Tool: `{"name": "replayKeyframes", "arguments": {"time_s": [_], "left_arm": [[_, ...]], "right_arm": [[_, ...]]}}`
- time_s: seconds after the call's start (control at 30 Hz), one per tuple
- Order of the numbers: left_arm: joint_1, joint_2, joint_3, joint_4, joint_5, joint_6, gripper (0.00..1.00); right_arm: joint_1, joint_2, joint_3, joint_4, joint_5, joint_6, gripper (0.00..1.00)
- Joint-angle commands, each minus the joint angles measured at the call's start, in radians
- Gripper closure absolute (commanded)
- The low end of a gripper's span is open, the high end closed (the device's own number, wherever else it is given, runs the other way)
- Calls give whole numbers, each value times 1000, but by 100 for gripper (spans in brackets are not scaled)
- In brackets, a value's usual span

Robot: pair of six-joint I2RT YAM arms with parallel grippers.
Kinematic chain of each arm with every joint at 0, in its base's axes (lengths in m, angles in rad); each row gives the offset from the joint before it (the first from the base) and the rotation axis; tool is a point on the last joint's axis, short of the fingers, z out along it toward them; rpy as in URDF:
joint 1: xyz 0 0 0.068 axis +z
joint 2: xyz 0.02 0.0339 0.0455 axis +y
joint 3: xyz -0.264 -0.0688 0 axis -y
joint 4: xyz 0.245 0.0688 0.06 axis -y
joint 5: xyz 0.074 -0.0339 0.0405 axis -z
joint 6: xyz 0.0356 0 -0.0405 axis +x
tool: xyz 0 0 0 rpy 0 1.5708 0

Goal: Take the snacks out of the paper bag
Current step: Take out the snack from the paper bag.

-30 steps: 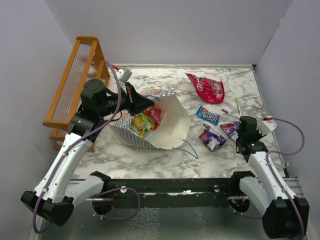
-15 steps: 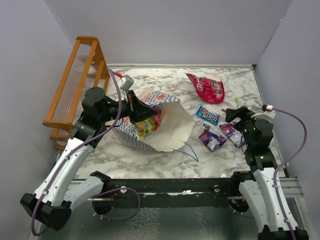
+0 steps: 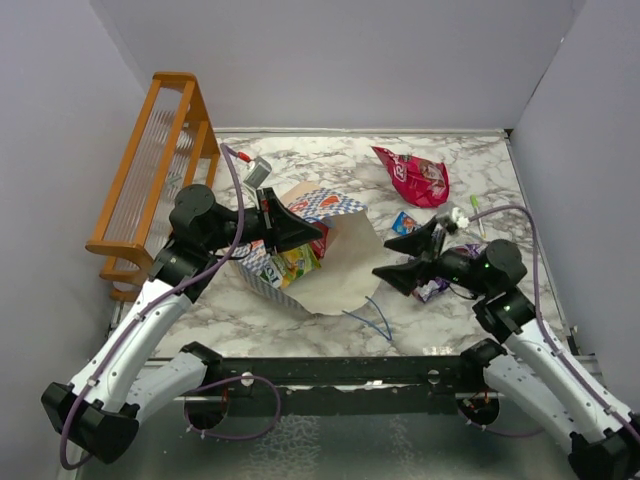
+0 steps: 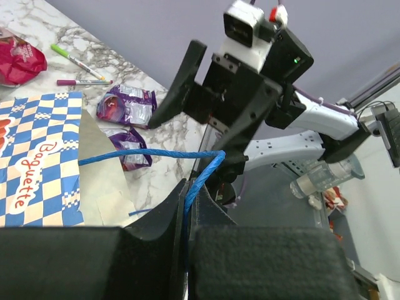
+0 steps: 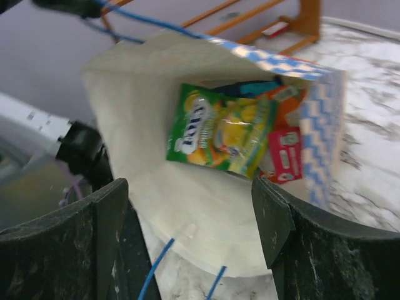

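Because the paper bag [image 3: 345, 265] lies on its side with its mouth turned toward the right arm, everything left to fetch sits just inside that opening. The left gripper [image 3: 290, 228] is at the bag's upper lip and lifts it. The right gripper [image 3: 410, 248] hangs just outside the mouth with its fingers spread wide, empty. Well beyond the bag on its far right lies the pink-red packet [image 3: 420, 178], already out. Just right of the mouth are the blue packet [image 3: 405, 222] and two purple packets [image 4: 128, 105], also out. Inside, the green-yellow packet [image 5: 222, 134] lies flat and nearest the mouth, over an orange packet [image 5: 290, 103] and a small red one [image 5: 284, 156] deeper in. These foil packets look light, slick and crinkly, so a pinch across the near edge of the green-yellow one should serve better than a squeeze on its puffed middle. The paper wall is soft and will likely fold if nudged. Smallest is the blue cord handle [image 4: 150, 153] at the bag's lip, on which the left jaws are clamped.
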Motion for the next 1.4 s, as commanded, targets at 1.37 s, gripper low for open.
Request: {"name": "replayKeyframes", "arguments": {"time_s": [1.37], "left_arm": [[-40, 29, 50, 65, -55, -72, 100]], "right_arm": [[630, 949, 138, 549, 480, -1178, 13]]}}
